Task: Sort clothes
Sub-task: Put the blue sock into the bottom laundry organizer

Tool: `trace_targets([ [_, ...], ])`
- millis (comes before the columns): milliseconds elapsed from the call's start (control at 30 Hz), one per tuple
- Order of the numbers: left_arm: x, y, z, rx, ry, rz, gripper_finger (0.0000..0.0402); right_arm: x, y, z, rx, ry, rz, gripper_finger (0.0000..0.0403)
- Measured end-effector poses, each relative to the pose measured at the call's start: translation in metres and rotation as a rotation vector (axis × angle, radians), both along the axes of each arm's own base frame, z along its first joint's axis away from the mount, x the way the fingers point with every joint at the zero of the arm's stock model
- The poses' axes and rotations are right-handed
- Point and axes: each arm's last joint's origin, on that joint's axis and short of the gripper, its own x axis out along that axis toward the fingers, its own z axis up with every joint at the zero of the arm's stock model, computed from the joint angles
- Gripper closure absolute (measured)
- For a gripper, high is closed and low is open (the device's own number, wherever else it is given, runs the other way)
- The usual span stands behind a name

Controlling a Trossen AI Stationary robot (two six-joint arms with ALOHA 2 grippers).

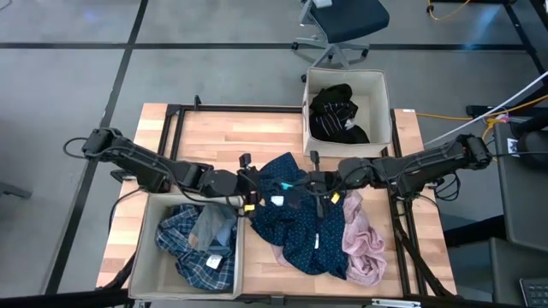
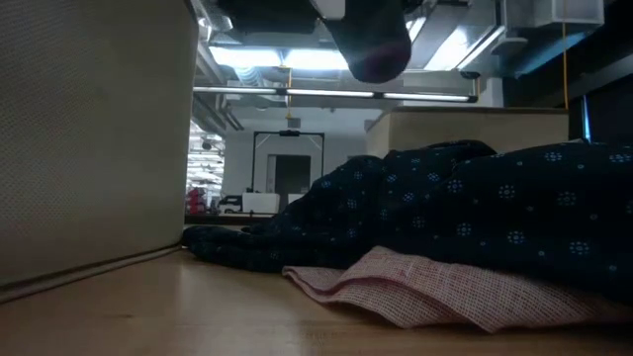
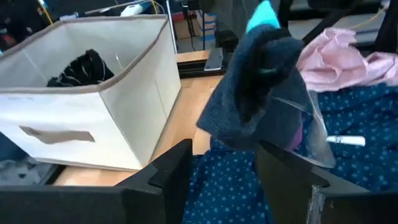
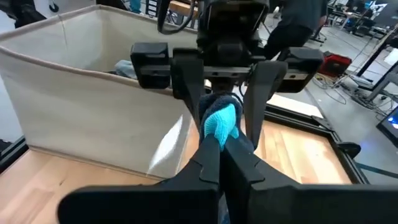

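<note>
A small dark blue piece with a teal end point(image 3: 258, 81) hangs between my two grippers above the middle of the table; its teal end also shows in the high view point(image 1: 298, 182). My right gripper point(image 4: 217, 149) is shut on it. My left gripper point(image 3: 233, 180) is open, with its fingertips short of the piece and not touching it. The navy white-dotted garment point(image 1: 291, 218) lies spread on the table below. The pale pink garment point(image 1: 364, 244) lies at its right, partly under it. The blue plaid shirt point(image 1: 201, 244) is in the near left box. My right gripper pinches the small piece at its teal end point(image 4: 222, 121) between its two shut fingers, coming about level from the table's right. The dark blue rest of the piece point(image 3: 249, 99) hangs below the hold, over the navy garment.
A beige fabric box point(image 1: 347, 107) at the far right holds black and striped clothes point(image 1: 336, 111). A second beige box point(image 1: 141, 274) stands at the near left. Bare wood point(image 1: 231, 137) lies at the far left of the table.
</note>
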Motion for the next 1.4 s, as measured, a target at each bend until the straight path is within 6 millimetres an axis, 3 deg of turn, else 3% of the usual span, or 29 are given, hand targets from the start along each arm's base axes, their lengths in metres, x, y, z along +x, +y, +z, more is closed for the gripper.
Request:
trace_targets([
  [267, 0.001, -0.001, 0.006, 0.048, -0.032, -0.047, 0.0234, 0.000, 0.001, -0.001, 0.005, 0.010, 0.024, 0.0399],
  [567, 0.004, -0.002, 0.015, 0.075, -0.113, -0.123, 0.0236, 0.013, 0.004, -0.009, 0.012, -0.018, 0.055, 0.0397],
  [667, 0.004, -0.004, 0.015, 0.077, -0.110, -0.175, 0.0267, 0.016, 0.005, -0.008, 0.010, -0.046, 0.053, 0.0396],
  [833, 0.003, -0.003, 0.012, 0.087, -0.078, -0.179, 0.0372, 0.016, 0.005, -0.005, 0.031, -0.084, 0.050, 0.0396],
  [900, 0.003, -0.003, 0.012, 0.089, -0.080, -0.178, 0.0391, 0.017, 0.005, -0.003, 0.054, -0.097, 0.045, 0.0392],
  [1067, 0.001, -0.006, 0.015, 0.084, -0.050, -0.188, 0.0397, 0.014, 0.004, -0.001, 0.051, -0.069, 0.032, 0.0336],
  [1167, -0.010, -0.012, 0.031, 0.058, -0.038, -0.204, 0.0396, 0.002, 0.002, 0.015, 0.041, -0.019, 0.027, 0.0281],
  [1267, -0.028, -0.018, 0.053, 0.020, -0.046, -0.233, 0.0398, -0.012, -0.002, 0.031, 0.050, 0.042, 0.006, 0.0233],
  [1400, -0.062, -0.024, 0.079, -0.062, -0.012, -0.273, 0.0397, -0.028, -0.006, 0.038, 0.052, 0.109, -0.038, 0.0191],
])
